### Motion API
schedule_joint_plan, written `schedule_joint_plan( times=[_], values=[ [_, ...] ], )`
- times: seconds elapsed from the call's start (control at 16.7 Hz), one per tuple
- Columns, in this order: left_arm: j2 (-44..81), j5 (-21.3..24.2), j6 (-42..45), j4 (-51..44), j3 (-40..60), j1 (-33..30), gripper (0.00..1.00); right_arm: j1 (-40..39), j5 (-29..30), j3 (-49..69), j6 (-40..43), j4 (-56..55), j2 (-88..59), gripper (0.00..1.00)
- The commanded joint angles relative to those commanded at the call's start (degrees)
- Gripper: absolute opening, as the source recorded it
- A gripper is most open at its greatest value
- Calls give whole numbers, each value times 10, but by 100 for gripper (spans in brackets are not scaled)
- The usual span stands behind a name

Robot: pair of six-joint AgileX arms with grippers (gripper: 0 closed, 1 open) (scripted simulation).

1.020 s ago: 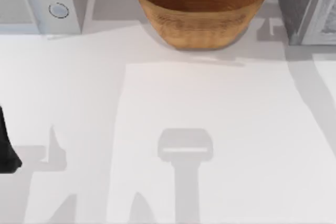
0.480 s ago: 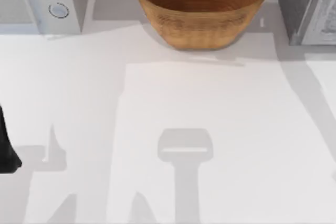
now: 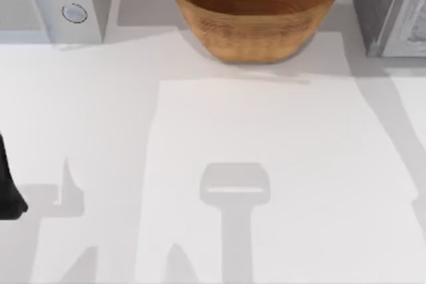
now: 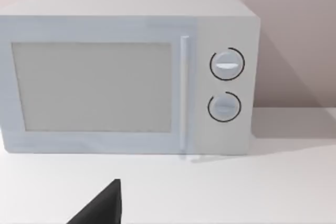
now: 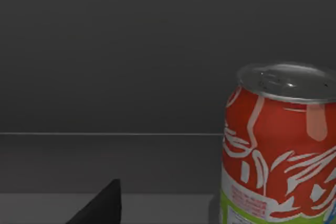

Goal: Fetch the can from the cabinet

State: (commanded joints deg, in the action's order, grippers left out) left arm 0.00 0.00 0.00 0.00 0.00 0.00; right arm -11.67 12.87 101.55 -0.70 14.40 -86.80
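Deep inside the dark cabinet [image 5: 105, 51], right fingers [image 5: 102, 207] (black tip) beside upright can [image 5: 278, 145]

No readable text, brand, number or sign is present. The can [image 5: 281, 145], at the right of the right wrist frame, carries white swirl graphics on red and small print on a lower label; the print is too small to read.

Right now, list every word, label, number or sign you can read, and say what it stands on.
None can be read.
can: small print on a pale panel near its base, too small to read; white swirls, no letters.
microwave: two dials, no markings legible.
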Motion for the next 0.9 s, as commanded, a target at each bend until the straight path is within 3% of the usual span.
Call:
schedule_joint_plan(
  times=[0.54,0.9],
  values=[
    [0,0,0,0,0,0,100,14,-13,67,0,-5,-71,100],
    [0,0,0,0,0,0,100,14,-13,67,0,-5,-71,55]
  ],
)
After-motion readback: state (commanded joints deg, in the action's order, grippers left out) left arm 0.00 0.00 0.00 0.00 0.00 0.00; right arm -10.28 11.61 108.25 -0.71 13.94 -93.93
